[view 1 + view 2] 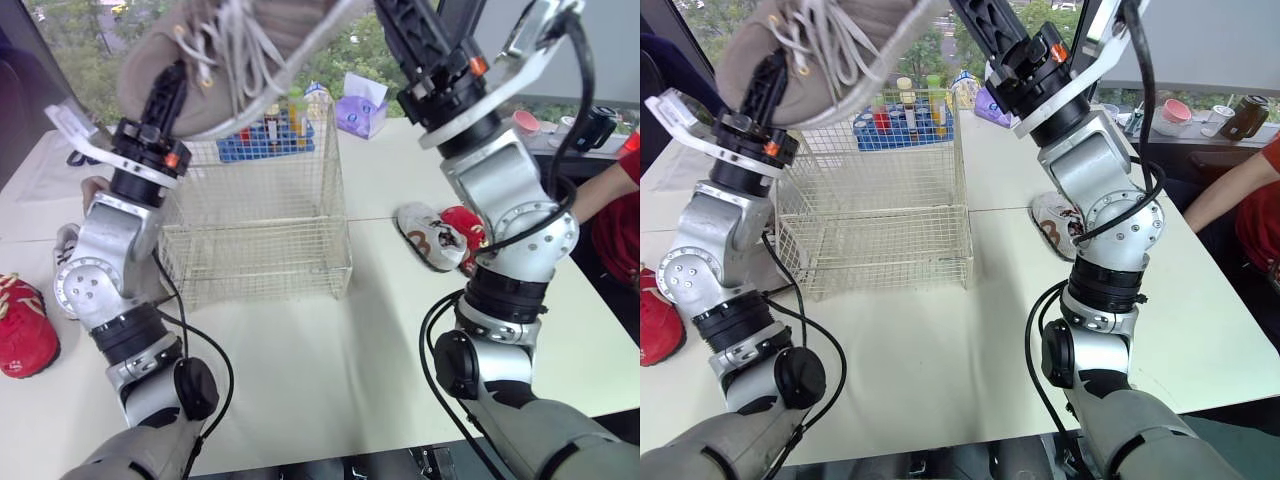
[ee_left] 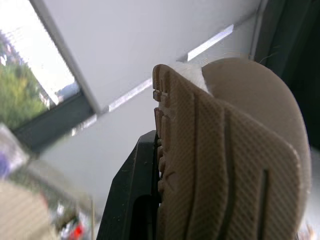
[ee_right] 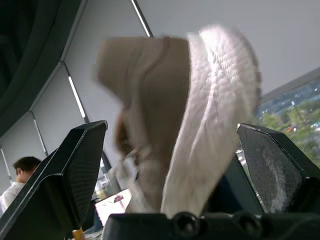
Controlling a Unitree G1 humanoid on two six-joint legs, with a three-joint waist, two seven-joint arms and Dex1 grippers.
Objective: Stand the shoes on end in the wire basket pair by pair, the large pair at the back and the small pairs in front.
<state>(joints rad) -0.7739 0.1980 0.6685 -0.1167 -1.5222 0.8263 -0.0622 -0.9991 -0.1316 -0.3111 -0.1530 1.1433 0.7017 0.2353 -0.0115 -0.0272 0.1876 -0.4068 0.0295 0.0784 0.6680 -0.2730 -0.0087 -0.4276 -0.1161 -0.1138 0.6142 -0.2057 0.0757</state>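
Note:
A large beige shoe [image 1: 200, 50] with white laces hangs high over the empty wire basket [image 1: 260, 240]. My left gripper [image 1: 172, 90] is shut on it; in the left wrist view one black finger [image 2: 132, 195] presses against the ribbed sole [image 2: 220, 165]. My right gripper [image 3: 175, 135] is raised beside it, open, with the shoe's white-soled end [image 3: 200, 115] between its spread fingers, not clamped. A small white-and-brown shoe [image 1: 430, 235] and a red one [image 1: 466, 224] lie on the table right of the basket. A red shoe [image 1: 25, 330] and a white shoe [image 1: 65, 245] lie at the left.
A blue rack of bottles [image 1: 262, 140] stands behind the basket, and a purple tissue box [image 1: 362, 108] behind it to the right. A person's arm [image 1: 600, 190] rests at the table's right edge. The white table [image 1: 330, 370] extends in front of the basket.

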